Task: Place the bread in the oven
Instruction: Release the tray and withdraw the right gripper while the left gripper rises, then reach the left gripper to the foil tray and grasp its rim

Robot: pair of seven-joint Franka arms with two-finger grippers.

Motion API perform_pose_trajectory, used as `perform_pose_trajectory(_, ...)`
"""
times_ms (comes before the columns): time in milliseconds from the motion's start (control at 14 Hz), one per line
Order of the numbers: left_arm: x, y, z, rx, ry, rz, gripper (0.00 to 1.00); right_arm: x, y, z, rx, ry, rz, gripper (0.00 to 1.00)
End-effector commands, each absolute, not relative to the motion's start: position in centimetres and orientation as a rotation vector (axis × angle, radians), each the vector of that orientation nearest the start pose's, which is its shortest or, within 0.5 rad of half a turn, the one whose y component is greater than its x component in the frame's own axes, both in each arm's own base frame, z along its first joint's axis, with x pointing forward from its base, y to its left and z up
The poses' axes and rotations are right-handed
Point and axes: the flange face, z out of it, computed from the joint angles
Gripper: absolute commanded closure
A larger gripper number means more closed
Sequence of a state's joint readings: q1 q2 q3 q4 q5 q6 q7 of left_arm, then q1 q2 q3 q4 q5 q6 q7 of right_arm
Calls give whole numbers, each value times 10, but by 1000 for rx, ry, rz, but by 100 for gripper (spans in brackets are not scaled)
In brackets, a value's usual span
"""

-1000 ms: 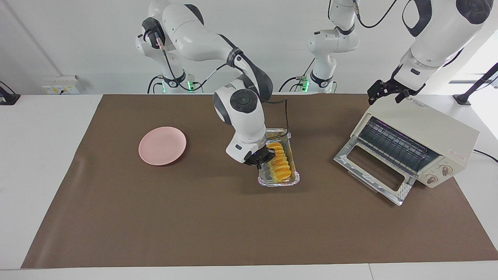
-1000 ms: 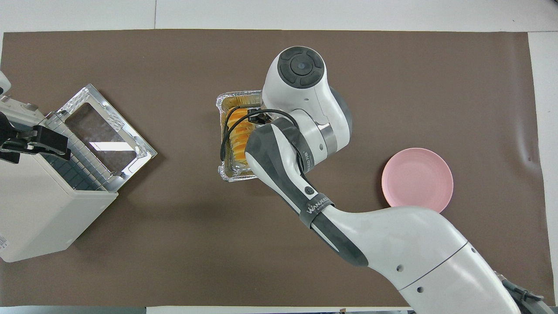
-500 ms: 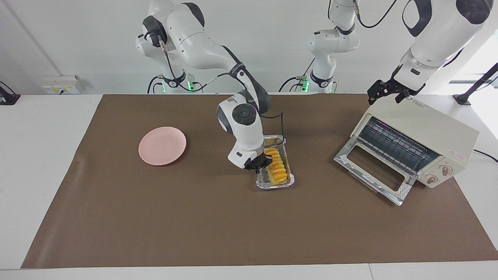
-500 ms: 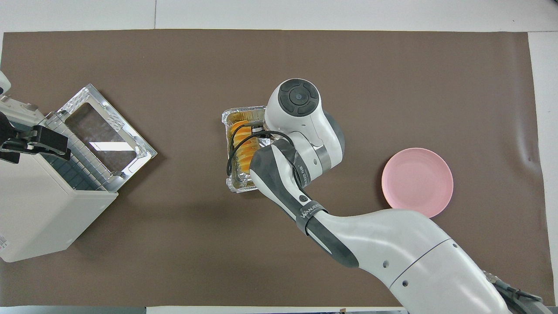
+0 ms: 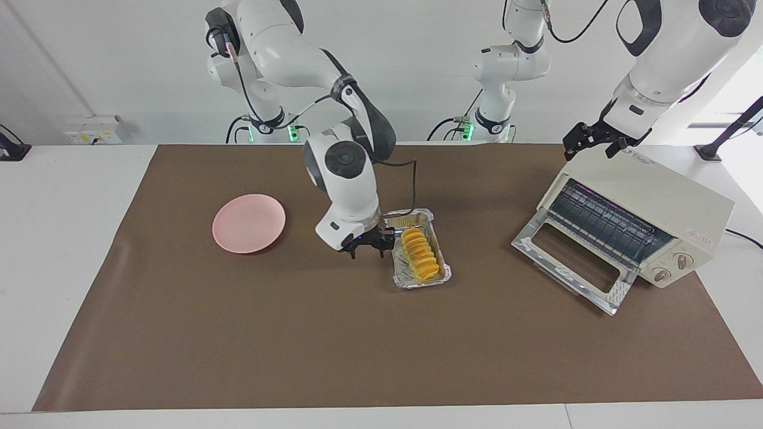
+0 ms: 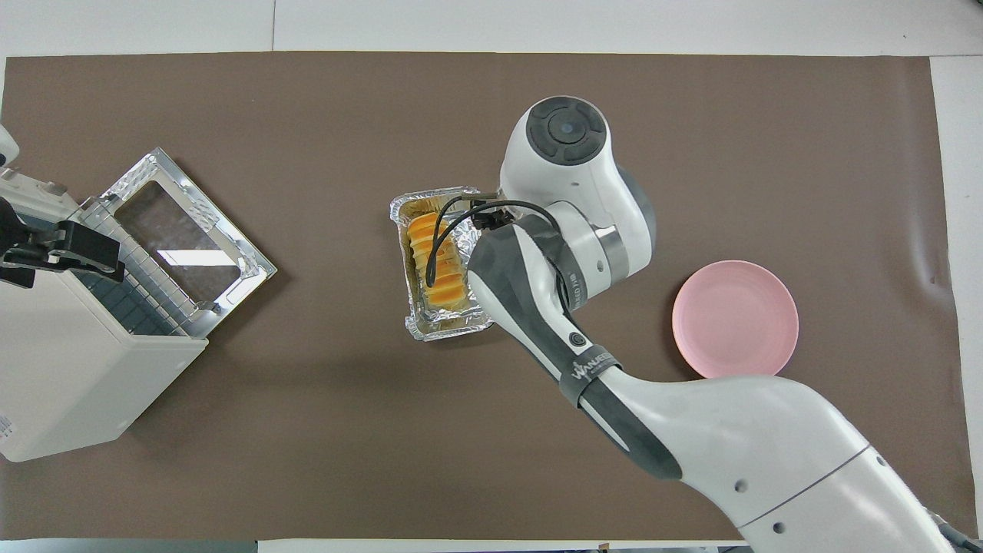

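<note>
A big brown mat (image 5: 298,333) covers the table. The oven (image 5: 647,223) is the largest thing on it. It sits at the left arm's end of the table, cream-white, with its glass door (image 5: 575,268) dropped open and lying flat on the mat. Two round knobs show on its front.

The left gripper (image 5: 590,141) rests over the top of the oven, at the corner nearer to the robots. Its fingers are spread apart and hold nothing. This arm just waits there.

The round pink plate (image 5: 248,222) lies toward the right arm's end of the table, well apart from everything else.

The silver foil tray (image 5: 444,277) sits near the middle of the mat, between the plate and the oven. The bread (image 5: 417,255) lies inside the tray. It is golden yellow with ridges, and it runs the long way of the tray. It is not in the oven.

The right gripper (image 5: 365,249) hangs low, just beside the tray on the plate's side. Its two fingers are spread apart and grasp nothing. They do not touch the bread.
</note>
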State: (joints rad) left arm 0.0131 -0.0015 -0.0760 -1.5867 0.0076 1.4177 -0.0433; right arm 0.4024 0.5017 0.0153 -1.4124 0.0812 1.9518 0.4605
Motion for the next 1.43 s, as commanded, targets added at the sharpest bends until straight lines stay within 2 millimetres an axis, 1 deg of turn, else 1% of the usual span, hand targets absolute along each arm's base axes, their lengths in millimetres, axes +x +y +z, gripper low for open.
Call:
perform_pose_trajectory(0,527,-30,610,-3123,31,252,0,653,221,456,-3032,73,-13,0)
perform_pose_trajectory(143,524,-37,616,-3123,50,233,0,658,168,475,-3038,-13,-7,0)
perform_pose_trajectory(286,521,-42,616,-3122,74,247,0,658,122,494,-3039,-150,-9,0)
perform_pose_trajectory(357,523,-46,618,-3132,78,220,0,656,102,502,-3039,-186,-1,0)
perform_pose_trajectory(429,524,-67,618,-3136,130,175,0,653,82,510,-3044,-220,9,0)
perform_pose_trajectory(500,527,-102,614,-3139,192,80,0,647,63,519,-3063,-269,32,0)
perform_pose_trajectory(571,529,-130,611,-3150,168,-15,0,641,44,528,-3080,-299,57,0)
perform_pose_trajectory(643,535,-159,605,-3159,170,-54,0,629,27,540,-3080,-335,90,0)
perform_pose_trajectory(714,543,-203,586,-3161,256,-30,0,617,20,550,-3078,-356,111,0)
perform_pose_trajectory(786,552,-230,573,-3175,260,-25,0,605,15,558,-3091,-353,113,0)
perform_pose_trajectory(857,558,-268,552,-3186,220,0,0,589,14,570,-3106,-358,104,0)
perform_pose_trajectory(929,562,-298,534,-3194,196,-18,0,575,13,576,-3118,-361,106,0)
perform_pose_trajectory(1000,565,-325,517,-3213,203,-84,0,560,13,580,-3119,-354,111,0)
perform_pose_trajectory(1071,568,-341,502,-3226,214,-132,0,549,10,580,-3120,-342,118,0)
perform_pose_trajectory(1143,568,-360,483,-3237,221,-149,0,541,1,583,-3122,-318,121,0)
perform_pose_trajectory(1214,563,-383,463,-3240,244,-144,0,531,-4,585,-3123,-306,140,0)
perform_pose_trajectory(1286,562,-391,457,-3247,251,-169,0,526,-4,588,-3122,-303,157,0)
perform_pose_trajectory(1357,557,-404,440,-3243,261,-154,0,524,-6,588,-3122,-300,169,0)
